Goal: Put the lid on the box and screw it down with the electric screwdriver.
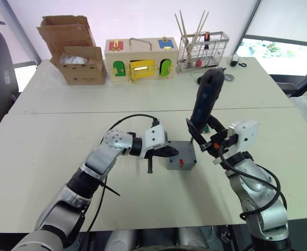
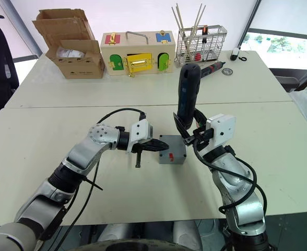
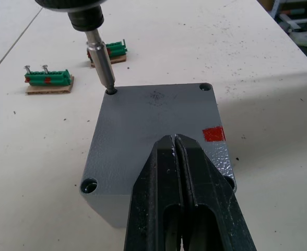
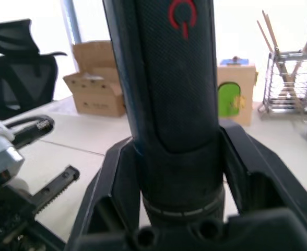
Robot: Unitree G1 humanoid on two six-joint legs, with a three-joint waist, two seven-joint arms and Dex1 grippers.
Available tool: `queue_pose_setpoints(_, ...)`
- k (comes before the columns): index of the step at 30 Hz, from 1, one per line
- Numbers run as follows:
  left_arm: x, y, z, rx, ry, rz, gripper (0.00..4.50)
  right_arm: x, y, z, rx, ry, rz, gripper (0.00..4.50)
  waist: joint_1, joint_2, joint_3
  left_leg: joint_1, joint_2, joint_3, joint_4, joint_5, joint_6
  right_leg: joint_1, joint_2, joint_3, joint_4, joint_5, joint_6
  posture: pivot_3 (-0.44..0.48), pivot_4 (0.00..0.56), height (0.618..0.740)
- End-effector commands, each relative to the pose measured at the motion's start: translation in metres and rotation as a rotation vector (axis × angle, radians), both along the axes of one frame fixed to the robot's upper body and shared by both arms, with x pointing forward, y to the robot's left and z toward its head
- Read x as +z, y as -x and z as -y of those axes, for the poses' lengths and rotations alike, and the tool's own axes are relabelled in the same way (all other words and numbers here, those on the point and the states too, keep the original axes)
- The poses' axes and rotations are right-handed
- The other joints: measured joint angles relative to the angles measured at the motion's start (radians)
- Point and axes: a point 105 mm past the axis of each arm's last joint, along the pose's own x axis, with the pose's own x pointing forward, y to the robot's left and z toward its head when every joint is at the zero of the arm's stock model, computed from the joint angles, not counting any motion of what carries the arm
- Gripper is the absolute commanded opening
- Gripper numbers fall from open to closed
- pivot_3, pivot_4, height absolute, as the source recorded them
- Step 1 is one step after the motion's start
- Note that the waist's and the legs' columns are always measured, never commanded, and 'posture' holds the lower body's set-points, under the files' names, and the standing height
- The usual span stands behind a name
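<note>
From the left eye view, the lid already sat on the box near the table's front middle, with the right gripper clamped around the electric screwdriver, which stood nearly upright over the box's far corner. In the right eye view the left gripper reached in from the side, its fingers pressed together with nothing between them, their tips resting on the lid. The left wrist view showed the bit seated in a corner hole; doing this well probably meant keeping the tool plumb and the lid pinned (any tilt could cam the bit out). The right wrist view hid the tip behind the tool's body, and whether a screw was in that hole could not be made out.
</note>
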Motion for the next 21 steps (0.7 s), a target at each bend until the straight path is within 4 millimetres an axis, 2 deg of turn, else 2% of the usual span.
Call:
queue_pose_setpoints(1, -0.015, 0.003, -0.001, 0.0, -0.051, -0.026, 0.0, -0.052, -0.002, 0.007, -0.023, 0.035, -0.223, 1.82, 0.0, 0.0, 0.0, 0.0, 0.0, 0.0, 0.0, 0.0, 0.0, 0.0, 0.0, 0.0, -0.001, 0.0, 0.0, 0.0, 0.15, 0.737)
queue_pose_setpoints(5, -0.015, 0.003, 0.0, -0.001, -0.051, -0.028, 0.0, -0.046, -0.003, 0.008, -0.026, 0.041, -0.202, 1.82, 0.002, 0.0, 0.0, 0.0, 0.0, -0.001, -0.001, 0.0, 0.0, 0.001, 0.0, 0.0, -0.004, 0.0, 0.0, 0.0, 0.15, 0.737)
queue_pose_setpoints(14, -0.017, 0.0, 0.0, 0.011, -0.047, -0.032, 0.0, 0.03, -0.005, 0.012, 0.008, 0.027, -0.039, 1.82, 0.022, 0.006, 0.004, -0.003, 0.0, -0.001, -0.002, 0.0, 0.0, 0.0, -0.001, 0.0, -0.006, 0.0, 0.0, 0.0, 0.15, 0.737)
queue_pose_setpoints(17, 0.002, -0.012, -0.004, 0.064, 0.05, -0.048, 0.0, 0.072, -0.003, 0.013, 0.067, 0.01, 0.026, 1.82, 0.02, 0.013, 0.01, -0.006, 0.0, -0.001, -0.001, 0.0, 0.0, -0.003, -0.001, 0.0, -0.006, 0.0, 0.0, 0.0, 0.15, 0.737)
queue_pose_setpoints(21, 0.038, -0.018, -0.011, 0.091, 0.213, -0.101, 0.0, 0.104, 0.002, 0.012, 0.18, -0.037, 0.011, 1.82, 0.018, 0.015, 0.016, -0.022, -0.001, -0.001, 0.001, 0.002, -0.003, -0.016, -0.001, 0.0, -0.001, 0.001, 0.0, 0.0, 0.15, 0.737)
